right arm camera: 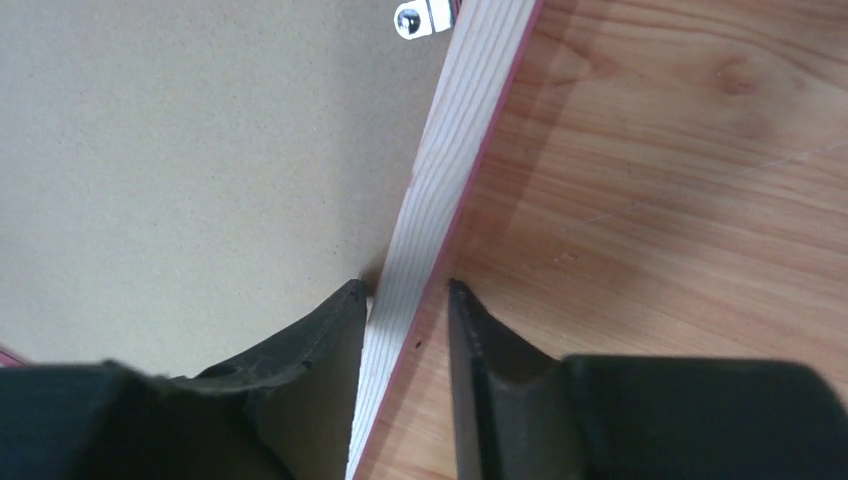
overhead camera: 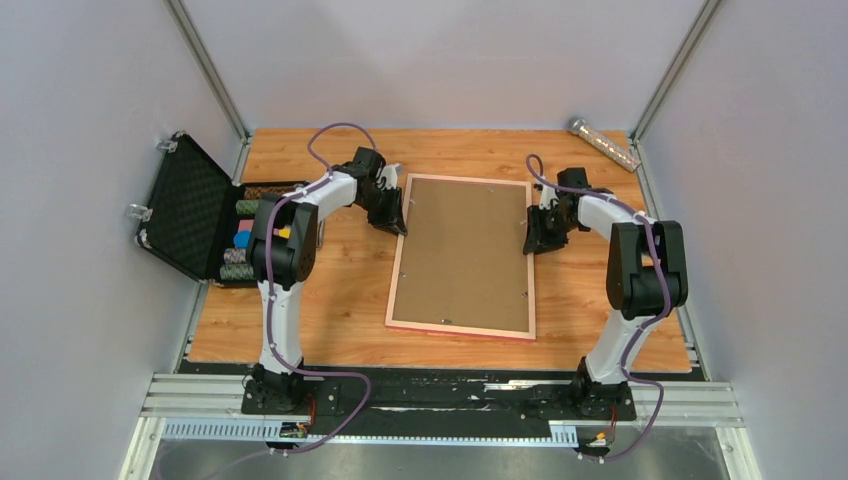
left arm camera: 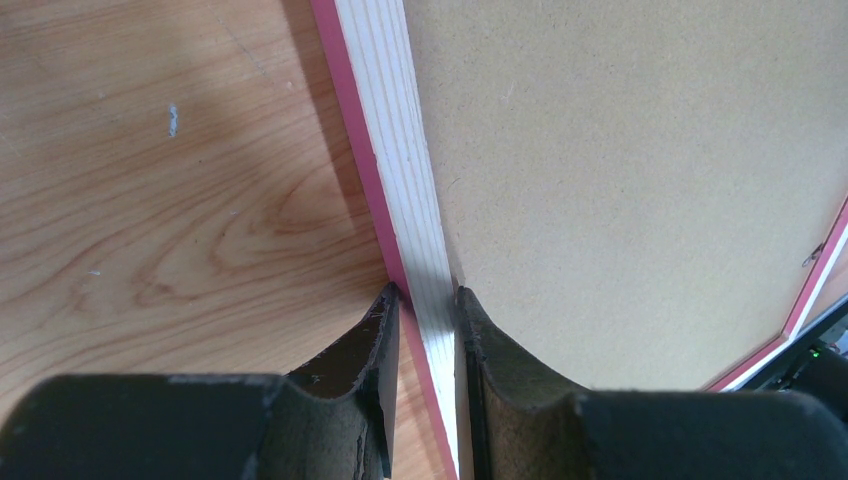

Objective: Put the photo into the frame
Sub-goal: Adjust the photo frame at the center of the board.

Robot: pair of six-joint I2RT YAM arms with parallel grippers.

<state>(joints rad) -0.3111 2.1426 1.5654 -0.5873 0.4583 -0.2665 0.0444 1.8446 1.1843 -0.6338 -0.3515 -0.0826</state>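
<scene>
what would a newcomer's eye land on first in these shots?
The big pink-edged frame lying face down mid-table, with a brown backing board filling it. Both arms flank it: the left gripper has its jaws pinched on the left rail, while the right gripper straddles the right rail with jaws open. An open black case of coloured pieces sits at the left edge.

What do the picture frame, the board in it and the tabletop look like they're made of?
The frame: apparently softwood, straight grain on its bare pale back, matte pink paint on the side. The backing board: likely hardboard or fibreboard, uniform dull brown, no grain. The table: wood or wood-look laminate, knots and swirling grain, slight sheen.
</scene>
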